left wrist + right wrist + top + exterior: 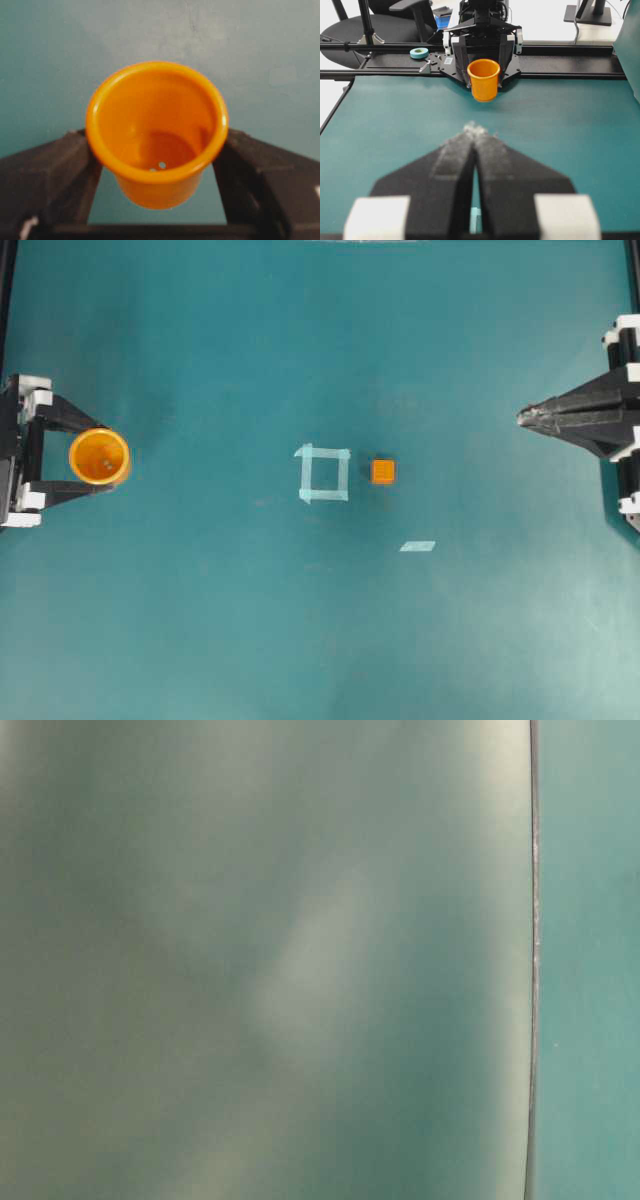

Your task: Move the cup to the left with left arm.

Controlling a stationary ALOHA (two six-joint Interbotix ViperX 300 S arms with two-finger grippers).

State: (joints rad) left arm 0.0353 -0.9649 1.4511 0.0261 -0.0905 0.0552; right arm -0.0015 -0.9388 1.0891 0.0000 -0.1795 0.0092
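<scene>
Cup [99, 456] is sitting upright at the table's [200, 620] nine o'clock edge, lifted and squeezed between the left gripper's [88, 456] fingers. Right gripper [522, 418], at three o'clock, is pinching closed, holding nothing.

Table-level view is one unreadable greenish blur.

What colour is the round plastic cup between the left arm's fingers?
Orange-yellow plastic cup, rim slightly lighter; clearest in the left wrist view.
</scene>
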